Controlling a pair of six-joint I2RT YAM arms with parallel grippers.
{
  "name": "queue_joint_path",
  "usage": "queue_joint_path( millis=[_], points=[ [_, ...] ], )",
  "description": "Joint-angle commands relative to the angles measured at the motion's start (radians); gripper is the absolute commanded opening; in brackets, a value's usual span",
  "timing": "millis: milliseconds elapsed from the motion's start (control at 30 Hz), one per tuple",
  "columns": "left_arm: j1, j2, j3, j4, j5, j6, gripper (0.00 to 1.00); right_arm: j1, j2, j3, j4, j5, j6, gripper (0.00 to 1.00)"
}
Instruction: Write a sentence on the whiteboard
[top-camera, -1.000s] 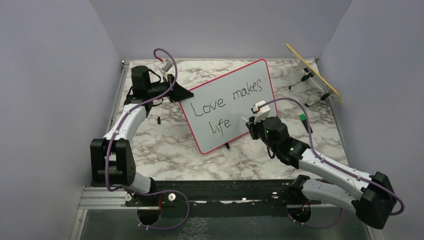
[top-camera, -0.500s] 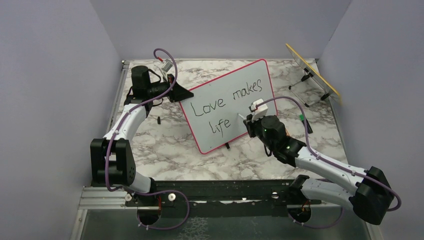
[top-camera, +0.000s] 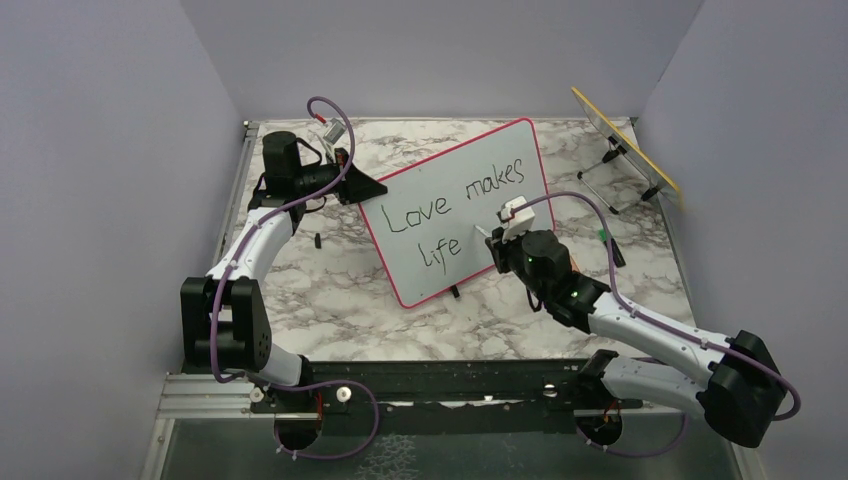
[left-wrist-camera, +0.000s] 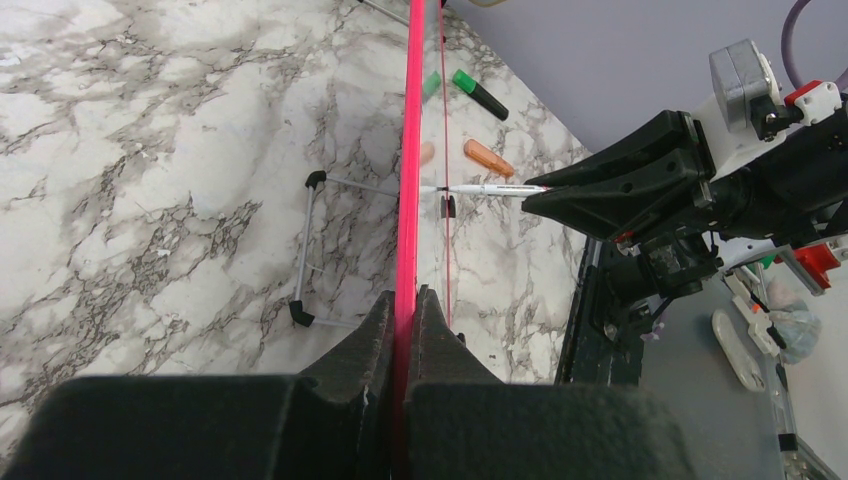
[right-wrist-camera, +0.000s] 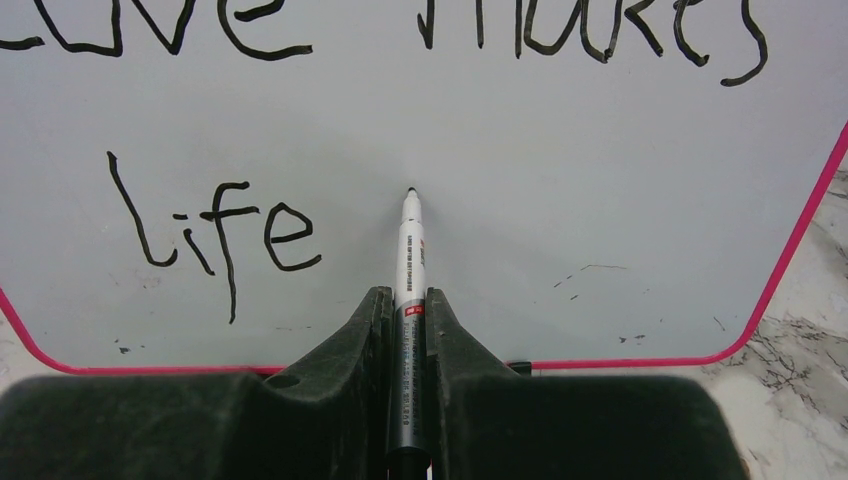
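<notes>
three words of the sentence (top-camera: 418, 216), "love makes life", on the whiteboard (top-camera: 440, 185), standing on the marble table (top-camera: 330, 290). right gripper (right-wrist-camera: 407, 300) clenched on a marker (right-wrist-camera: 410, 250), tip at the board just right of "life". left gripper (left-wrist-camera: 405, 300) clamped on its pink edge.

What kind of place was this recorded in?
Probably a lab robot cell: plain lilac walls enclose a marble-patterned table, with left arm and right arm bolted to a metal rail.

The pink-framed whiteboard (top-camera: 468, 228) stood on edge, angled diagonally. The sentence (top-camera: 418, 215), in black marker, read "Love makes" above "life", unfinished.
</notes>
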Motion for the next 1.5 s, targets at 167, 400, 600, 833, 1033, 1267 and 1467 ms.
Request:
queue_joint_path(
  millis=[167,400,600,833,1033,1267,1467],
  points=[
    [-0.002,0.041,-0.023,-0.080,-0.093,0.065,0.00,-0.005,-0.009,-0.004,-0.027,0.030,0.010,0.01],
    [-0.003,0.041,-0.023,-0.080,-0.093,0.065,0.00,-0.005,-0.036,-0.018,-0.098,0.014,0.029,0.01],
    [-0.002,0.041,-0.023,-0.080,-0.093,0.064,0.00,-0.005,-0.038,-0.024,-0.141,-0.002,0.040,0.01],
    [-0.001,0.041,-0.023,-0.080,-0.094,0.065,0.00,-0.005,-0.031,-0.026,-0.147,-0.012,0.041,0.01],
    [-0.002,0.043,-0.023,-0.080,-0.094,0.065,0.00,-0.005,-0.008,-0.012,-0.089,-0.006,0.024,0.01],
    [-0.002,0.043,-0.023,-0.080,-0.093,0.064,0.00,-0.005,0.023,0.010,-0.031,0.007,-0.003,0.01],
    [-0.002,0.044,-0.022,-0.080,-0.091,0.065,0.00,-0.005,0.035,0.027,0.001,0.014,-0.023,0.01]
  ],
)
